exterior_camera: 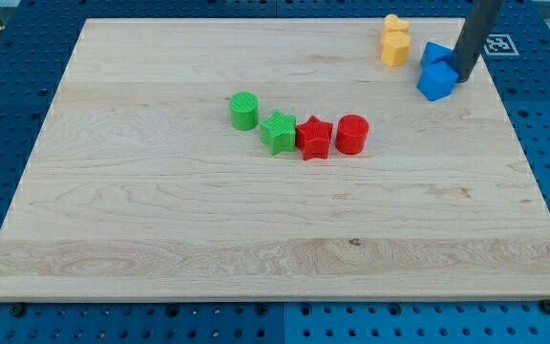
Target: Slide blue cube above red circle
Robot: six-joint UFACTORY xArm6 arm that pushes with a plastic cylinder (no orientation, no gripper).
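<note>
The blue cube (436,81) lies near the board's top right corner. A second blue block (435,53) sits just above it, touching. My tip (465,78) is at the cube's right side, touching or nearly touching it. The red circle, a red cylinder (351,134), stands near the board's middle, well down and left of the cube. The rod rises out of the view's top right.
A red star (314,138), a green star (278,132) and a green cylinder (243,111) form a row left of the red circle. Two yellow blocks (395,40) stand at the top, left of the blue ones. The wooden board (160,239) lies on a blue pegboard.
</note>
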